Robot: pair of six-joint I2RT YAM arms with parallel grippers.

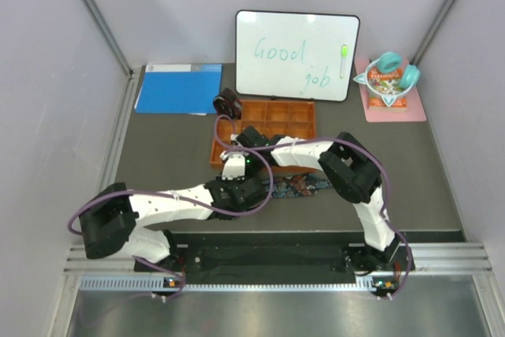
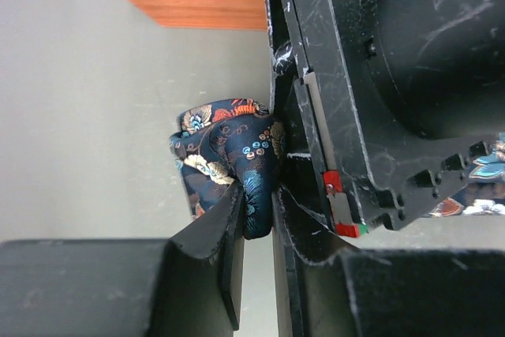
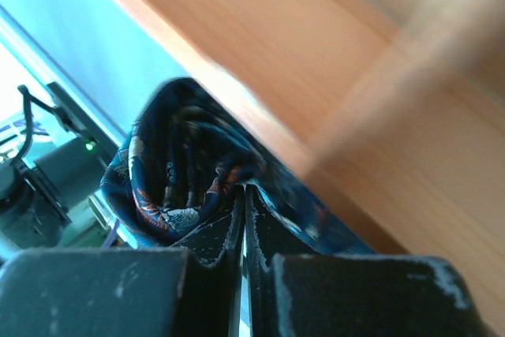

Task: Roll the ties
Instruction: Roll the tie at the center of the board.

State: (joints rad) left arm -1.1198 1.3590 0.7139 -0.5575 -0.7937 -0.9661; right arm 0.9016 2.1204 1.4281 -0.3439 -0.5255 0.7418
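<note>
Left tool (image 2: 259, 203) grasps the navy tie (image 2: 225, 155) coil from outside, likely stopping it unwinding. Right tool (image 3: 243, 193) clenched on its core fold, spindle-like; unrolled tail (image 1: 306, 187) trails toward 3 o'clock

Pale lavender walls (image 1: 47, 53) enclose the dark grey tabletop (image 1: 166, 147). Beyond the left gripper (image 1: 229, 150), a whiteboard (image 1: 296, 54) reading "Good job" leans at the back wall. A blue folder (image 1: 177, 88) lies farther left.
</note>
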